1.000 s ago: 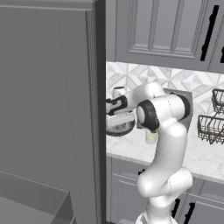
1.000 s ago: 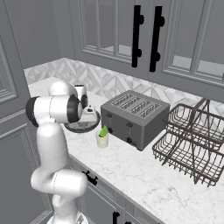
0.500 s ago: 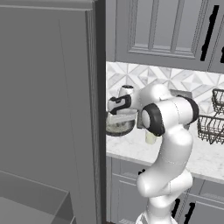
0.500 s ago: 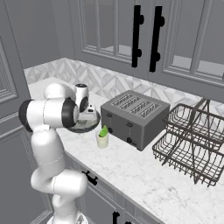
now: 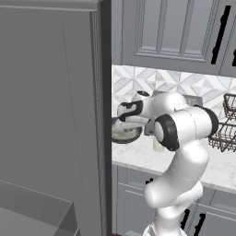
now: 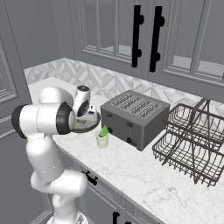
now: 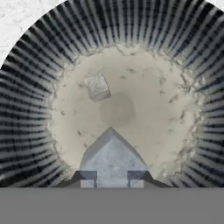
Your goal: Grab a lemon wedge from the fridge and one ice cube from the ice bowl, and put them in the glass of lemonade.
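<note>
kitchen with a marble counter (image 6: 144,175), grey cabinets (image 6: 109,30).
gripper (image 7: 112,177) inside the ice bowl (image 7: 39,109), fingers nearly together on an ice cube (image 7: 112,153).

Looking straight down into the ice bowl (image 7: 35,109), dark ribbed wall ringing a speckled pale floor, one small ice cube (image 7: 97,86) lying upper left, a larger ice cube (image 7: 112,153) between the gripper (image 7: 112,178) fingertips — white marble counter (image 7: 17,15) at the top-left corner.

A wide round ice bowl (image 7: 26,131) shows a dark grey, black-striped ribbed wall and a speckled beige-grey floor. Just above the dark fingertips (image 7: 87,177), a pale grey ice cube (image 7: 112,155); beyond, a smaller whitish cube (image 7: 97,87).
</note>
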You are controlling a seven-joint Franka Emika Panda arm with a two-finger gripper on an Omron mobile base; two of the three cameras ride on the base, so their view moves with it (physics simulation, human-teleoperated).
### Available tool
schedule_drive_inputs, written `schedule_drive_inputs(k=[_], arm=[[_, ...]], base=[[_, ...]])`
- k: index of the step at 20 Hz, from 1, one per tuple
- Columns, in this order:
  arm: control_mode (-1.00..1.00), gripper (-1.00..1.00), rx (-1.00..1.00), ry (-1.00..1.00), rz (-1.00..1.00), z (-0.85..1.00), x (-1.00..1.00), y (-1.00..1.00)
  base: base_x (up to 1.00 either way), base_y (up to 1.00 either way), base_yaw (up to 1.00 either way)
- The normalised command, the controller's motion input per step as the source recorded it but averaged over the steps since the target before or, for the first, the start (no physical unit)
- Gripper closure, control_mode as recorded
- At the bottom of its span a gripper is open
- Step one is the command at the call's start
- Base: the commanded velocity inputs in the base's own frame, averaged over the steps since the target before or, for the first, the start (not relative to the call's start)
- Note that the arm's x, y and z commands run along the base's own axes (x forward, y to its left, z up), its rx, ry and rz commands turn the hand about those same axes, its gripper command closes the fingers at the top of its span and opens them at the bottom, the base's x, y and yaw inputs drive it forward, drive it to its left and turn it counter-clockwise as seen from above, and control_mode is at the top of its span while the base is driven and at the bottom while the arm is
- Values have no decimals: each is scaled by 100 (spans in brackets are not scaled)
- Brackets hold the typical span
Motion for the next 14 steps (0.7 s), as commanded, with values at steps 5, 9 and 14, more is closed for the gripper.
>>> schedule_drive_inputs(k=[5,9,14], arm=[[-100,100,-4,5,0,72,-7,-9],[-100,100,-4,5,0,28,-47,-48],[-100,100,0,0,0,1,-90,-82]], base=[[0,0,0],[0,0,0],[0,0,0]])
